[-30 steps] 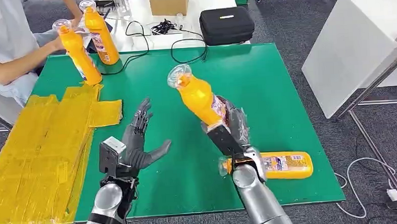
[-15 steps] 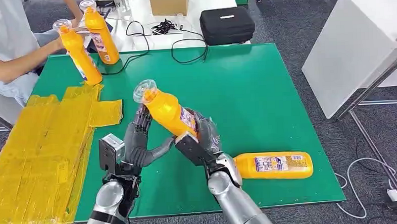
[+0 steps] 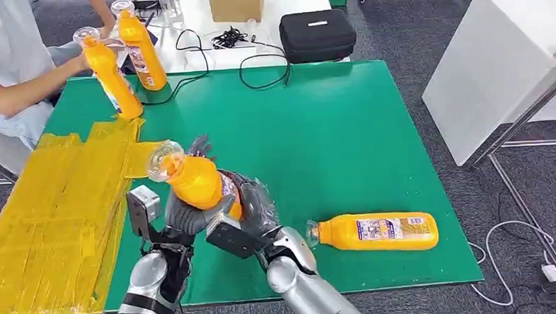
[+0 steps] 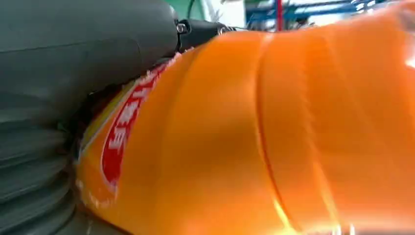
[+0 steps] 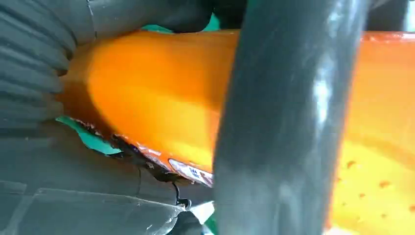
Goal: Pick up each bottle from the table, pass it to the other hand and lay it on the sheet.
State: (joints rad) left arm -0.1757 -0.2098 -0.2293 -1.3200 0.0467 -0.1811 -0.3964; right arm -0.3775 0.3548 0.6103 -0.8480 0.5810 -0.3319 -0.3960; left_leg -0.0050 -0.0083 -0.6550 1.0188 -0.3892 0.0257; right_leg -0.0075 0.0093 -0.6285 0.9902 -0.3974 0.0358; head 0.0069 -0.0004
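Since a second ago the right hand (image 3: 253, 211) has carried its bottle (image 3: 191, 180) leftward across the desk (image 3: 344, 126), from mid-desk into the waiting left hand (image 3: 185, 214). Both hands meet well above the green surface, just beside the yellow sheet (image 3: 58, 209). The right hand wraps the bottle's lower body; its dark fingers cross the orange plastic in the right wrist view. The left hand cups the bottle from the other side, palm and thumb pressed against it in the left wrist view, though I cannot tell whether its fingers have fully closed. The bottle tilts, clear cap pointing up and toward the sheet, which suits a handover before laying it down.

The bottle is smooth, glossy orange plastic with shallow ridges and a red and white label. A second bottle (image 3: 377, 232) lies on its side near the desk's near right edge, cap toward the hands. The sheet looks like crinkled yellow film with uneven edges. At the far left corner a person's hand (image 3: 87, 60) is behind two upright bottles (image 3: 112, 76).
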